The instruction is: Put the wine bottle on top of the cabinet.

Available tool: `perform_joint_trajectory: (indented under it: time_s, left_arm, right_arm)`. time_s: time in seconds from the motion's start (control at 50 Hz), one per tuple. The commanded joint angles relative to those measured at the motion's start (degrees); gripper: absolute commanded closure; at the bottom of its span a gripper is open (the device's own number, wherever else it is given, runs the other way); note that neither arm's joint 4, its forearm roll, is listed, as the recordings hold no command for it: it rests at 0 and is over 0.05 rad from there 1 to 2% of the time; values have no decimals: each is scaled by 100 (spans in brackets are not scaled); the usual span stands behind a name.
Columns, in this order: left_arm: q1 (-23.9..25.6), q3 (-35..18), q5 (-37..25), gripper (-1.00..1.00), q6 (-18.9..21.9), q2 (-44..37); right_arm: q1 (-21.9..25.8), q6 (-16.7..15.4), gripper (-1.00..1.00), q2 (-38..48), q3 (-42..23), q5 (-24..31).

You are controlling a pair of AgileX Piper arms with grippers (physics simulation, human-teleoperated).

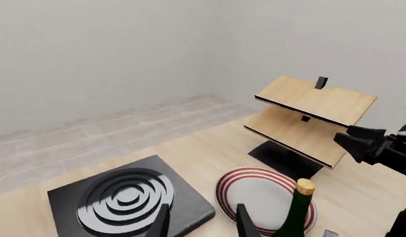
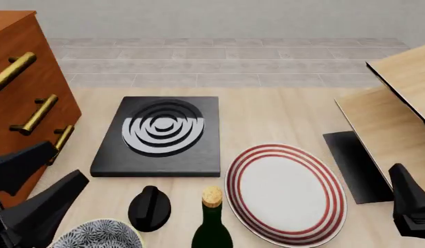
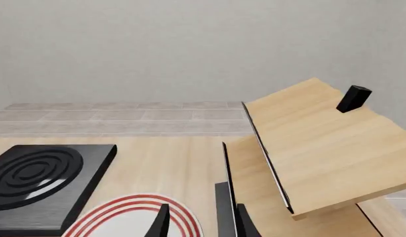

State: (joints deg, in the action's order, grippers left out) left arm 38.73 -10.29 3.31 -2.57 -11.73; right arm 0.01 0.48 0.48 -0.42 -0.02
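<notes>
At far left of the front view, the cabinet [image 2: 23, 77], reddish-brown, brass bar handles facing the bench [image 2: 268, 111]. Below it, low in the corner, the left gripper [image 2: 43, 178], jaws spread and empty, well apart from the bottle. Just right of that, at the bottom edge, a patterned bowl [image 2: 95, 235], then a small black knob [image 2: 150, 206]. Behind these, a black slab with grey concentric rings [image 2: 161, 134]. Near the middle, at the near edge, the wine bottle [image 2: 212, 219], upright on the bench, cork-coloured top up, between knob and plate; not on the cabinet. Right beside it, a red-striped white plate [image 2: 285, 191]. Further right, a pale wood two-tier shelf [image 2: 398, 113] on a dark base. At far right, the right gripper [image 3: 199, 224], jaws spread with nothing between them, over the plate's edge in the right wrist view.
</notes>
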Motion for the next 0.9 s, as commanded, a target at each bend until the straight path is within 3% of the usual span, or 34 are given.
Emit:
perform_joint_trajectory:
  time_s: [0.02,0.26,0.48,0.9]
  left_arm:
    - [635,-89,412,-100,-177,-463]
    - [1221,-53,931,-100,-252,-993]
    - [1878,87,1974,-100,-363,-2057]
    - [2477,182,2960,-100,-207,-3278]
  right_arm:
    - [1,-4,-100,21,8,-28]
    - [1,0,-100,-4,-10,13]
    - [1,0,-100,47,11,-57]
    - [2,1,-100,83,8,-90]
